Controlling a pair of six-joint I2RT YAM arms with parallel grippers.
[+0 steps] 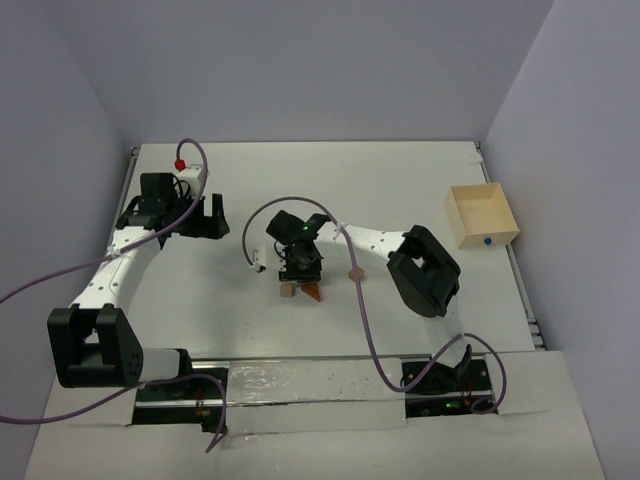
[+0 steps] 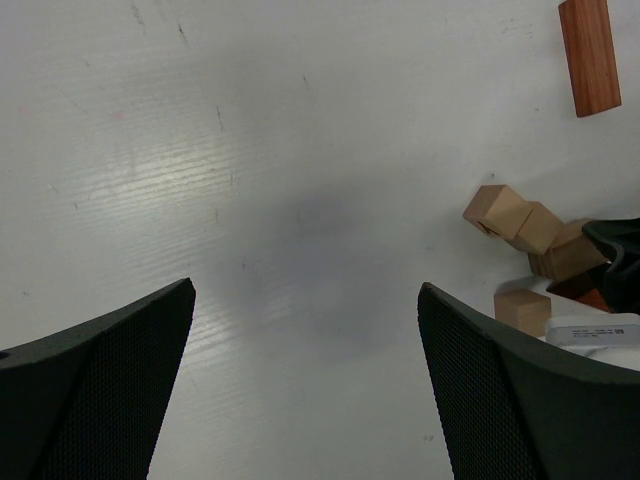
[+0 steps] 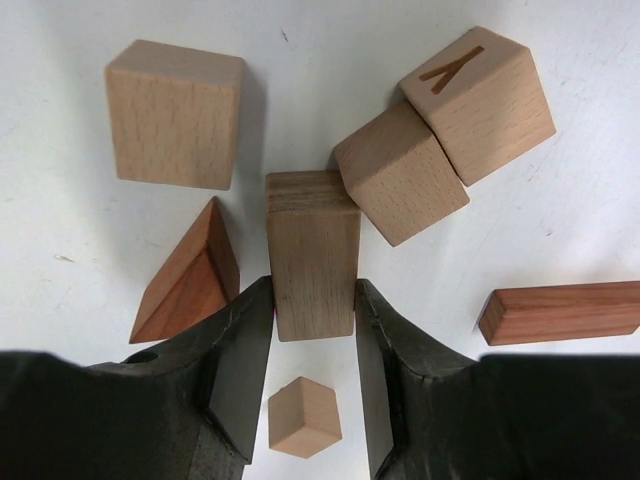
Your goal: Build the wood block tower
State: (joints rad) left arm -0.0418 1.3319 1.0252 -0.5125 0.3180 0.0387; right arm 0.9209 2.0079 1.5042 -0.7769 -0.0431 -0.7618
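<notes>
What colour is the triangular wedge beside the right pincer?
The triangular wedge is reddish-brown, darker than the tan cube above it; clearest in the right wrist view.

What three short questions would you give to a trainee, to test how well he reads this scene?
1. True or false: the left gripper is open, over bare table, and holds nothing.
2. Fill in the missing word: in the right wrist view, the reddish-brown wedge lies to the ___ of the long tan block.
3. Choose one: the right gripper is shut on A) the reddish-brown wedge, B) the long tan block, C) nothing.

Key: 1 true; 2 left; 3 B.
</notes>
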